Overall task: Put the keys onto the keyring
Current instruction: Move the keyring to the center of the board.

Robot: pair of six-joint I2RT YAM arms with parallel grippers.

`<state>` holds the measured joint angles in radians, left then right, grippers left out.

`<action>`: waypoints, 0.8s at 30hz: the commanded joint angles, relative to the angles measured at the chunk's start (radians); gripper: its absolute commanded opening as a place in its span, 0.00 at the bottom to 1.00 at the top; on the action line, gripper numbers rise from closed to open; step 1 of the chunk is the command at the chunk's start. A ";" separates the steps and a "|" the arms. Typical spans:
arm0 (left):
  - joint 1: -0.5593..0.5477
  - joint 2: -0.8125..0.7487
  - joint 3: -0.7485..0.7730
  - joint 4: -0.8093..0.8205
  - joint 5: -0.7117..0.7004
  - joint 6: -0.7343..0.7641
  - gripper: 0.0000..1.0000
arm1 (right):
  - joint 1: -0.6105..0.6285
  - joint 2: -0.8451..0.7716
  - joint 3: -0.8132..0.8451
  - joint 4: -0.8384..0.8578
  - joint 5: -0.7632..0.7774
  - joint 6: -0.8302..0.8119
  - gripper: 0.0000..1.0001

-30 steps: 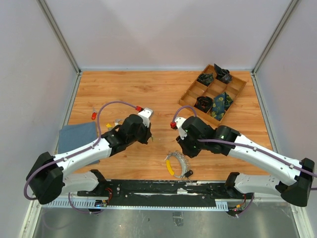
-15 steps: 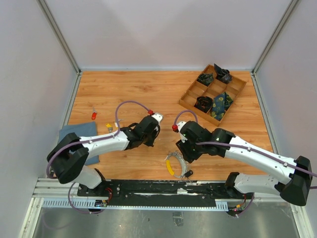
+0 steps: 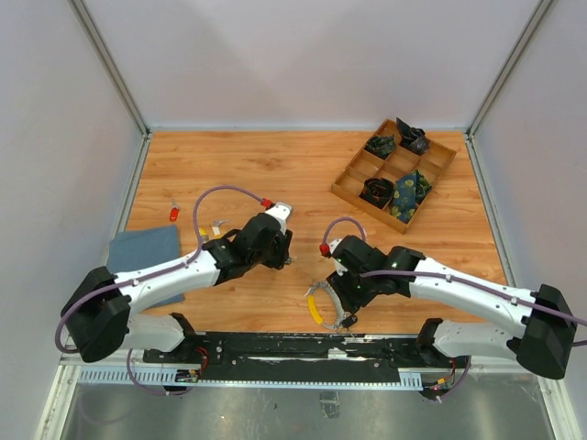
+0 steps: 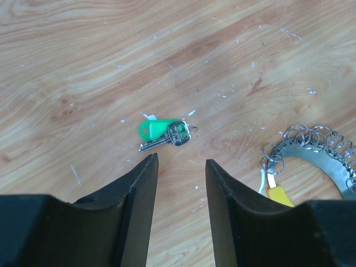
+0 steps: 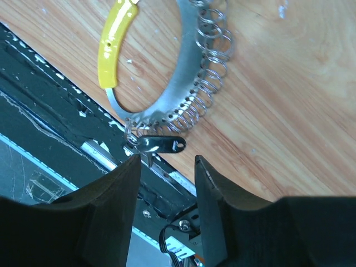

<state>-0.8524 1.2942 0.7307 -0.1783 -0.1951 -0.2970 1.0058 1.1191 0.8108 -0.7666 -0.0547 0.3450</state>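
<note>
A small silver key with a green head (image 4: 161,130) lies flat on the wooden table, just ahead of my left gripper (image 4: 179,161), which is open and empty. The keyring (image 4: 311,158), a silver loop strung with small rings and carrying a yellow sleeve (image 4: 278,194), lies to that key's right. My right gripper (image 5: 166,161) hangs open over the keyring (image 5: 183,83) at the table's near edge, just behind a black key tag (image 5: 158,144) hooked on the ring. From above, a red-headed key (image 3: 173,214) and a yellow-headed key (image 3: 204,233) lie far left.
A wooden compartment tray (image 3: 438,165) with dark rolled fabric bundles stands at the back right. A blue cloth (image 3: 145,255) lies at the left edge. The black rail (image 3: 293,348) runs along the near edge, right beside the keyring.
My left gripper has gone from shut to open and shifted a little over the green key. My right gripper has opened wider and moved toward the near edge, over the keyring.
</note>
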 commanded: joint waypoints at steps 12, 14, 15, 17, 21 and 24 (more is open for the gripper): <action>0.052 -0.463 0.012 -0.203 -0.231 -0.119 0.50 | 0.105 0.313 0.043 0.254 -0.120 -0.184 0.38; 0.052 -0.486 0.033 -0.240 -0.259 -0.118 0.50 | 0.116 0.350 0.068 0.242 -0.084 -0.158 0.42; 0.052 -0.499 0.042 -0.258 -0.278 -0.120 0.50 | 0.127 0.370 0.083 0.236 -0.060 -0.138 0.42; 0.052 -0.536 0.059 -0.286 -0.309 -0.125 0.50 | 0.152 0.398 0.118 0.221 0.002 -0.086 0.43; 0.052 -0.610 0.092 -0.320 -0.350 -0.133 0.52 | 0.218 0.463 0.168 0.226 0.064 0.031 0.43; 0.052 -0.646 0.119 -0.358 -0.368 -0.129 0.53 | 0.248 0.516 0.202 0.209 0.116 0.120 0.43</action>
<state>-0.8051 0.6987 0.7898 -0.4808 -0.4919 -0.4152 1.2083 1.5784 0.9634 -0.5289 -0.0483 0.3107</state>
